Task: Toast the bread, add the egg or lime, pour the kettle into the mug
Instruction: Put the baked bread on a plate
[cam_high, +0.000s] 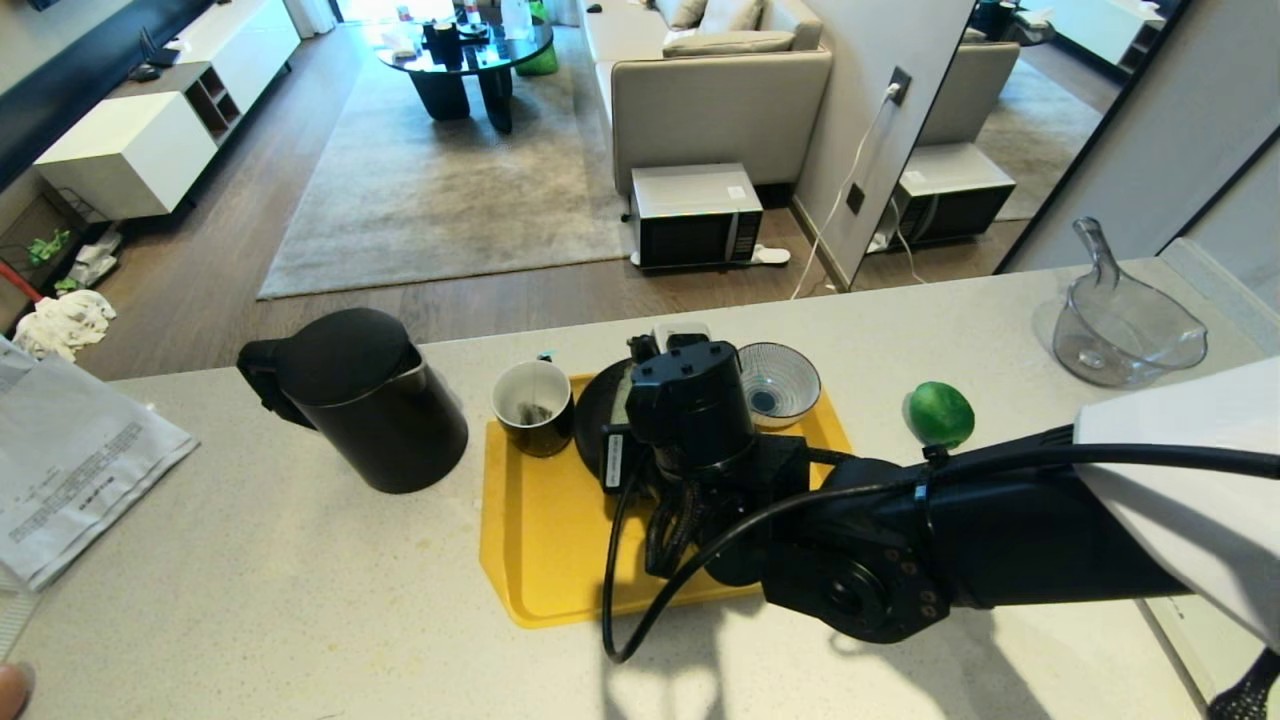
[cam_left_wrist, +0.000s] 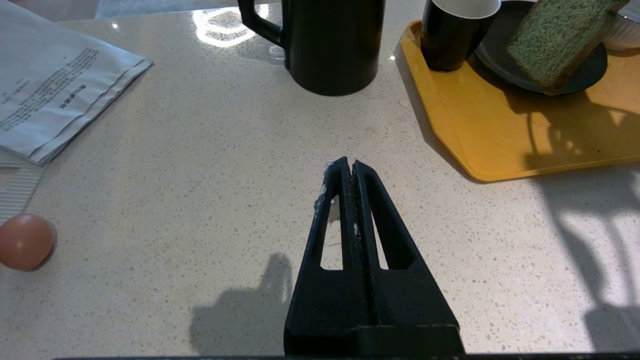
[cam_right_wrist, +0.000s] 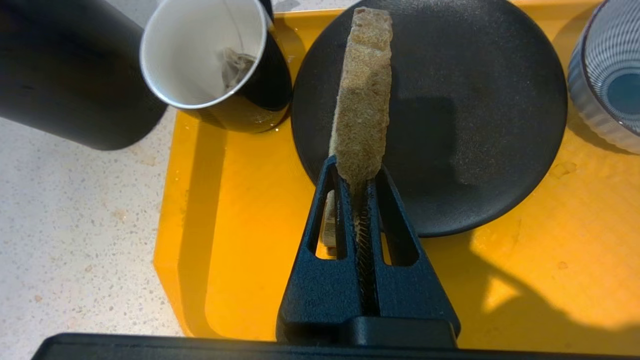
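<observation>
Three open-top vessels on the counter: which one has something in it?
The mug, black outside and white inside, on the yellow tray: a tea bag sits inside. The striped bowl and clear measuring jug look empty.

I see a pale speckled stone counter (cam_high: 300, 580) carrying, left to right, a printed paper packet (cam_high: 70, 470), a brown egg (cam_left_wrist: 25, 241) near it, the black kettle (cam_high: 365, 400), a yellow tray (cam_high: 540, 540), the lime (cam_high: 941, 413) and a clear glass jug (cam_high: 1125, 335).

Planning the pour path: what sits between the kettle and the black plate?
The mug, on the yellow tray's corner, stands between the kettle and plate; the head view shows it.
</observation>
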